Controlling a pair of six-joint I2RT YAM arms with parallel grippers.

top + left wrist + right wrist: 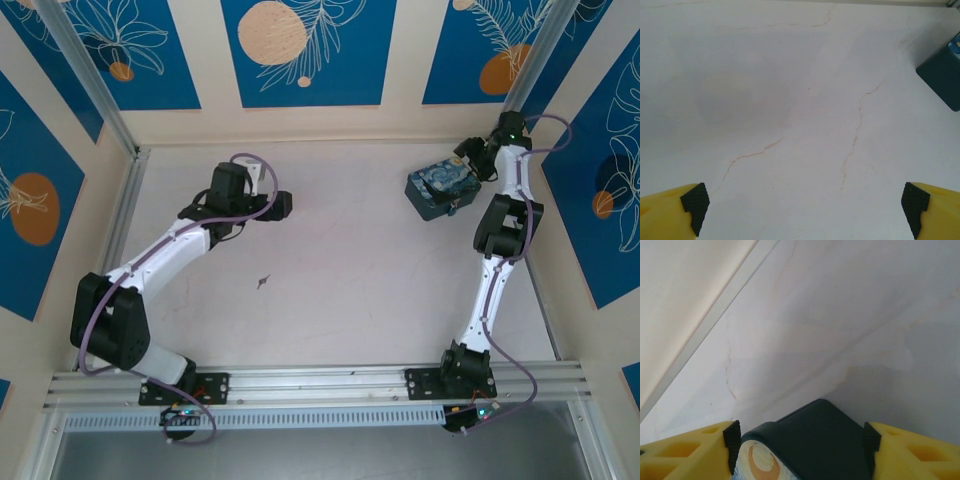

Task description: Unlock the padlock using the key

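I see the key (262, 283) as a tiny dark sliver lying flat and slanted on the pale table (350, 300). It sits out in the open, a little toward my left side, with nothing touching it. The padlock (455, 208) is well apart from it, far off on my right. It is a tiny bluish thing with small metal bits at the near corner of the painted box (432, 188). It is too small for me to tell whether it is locked.
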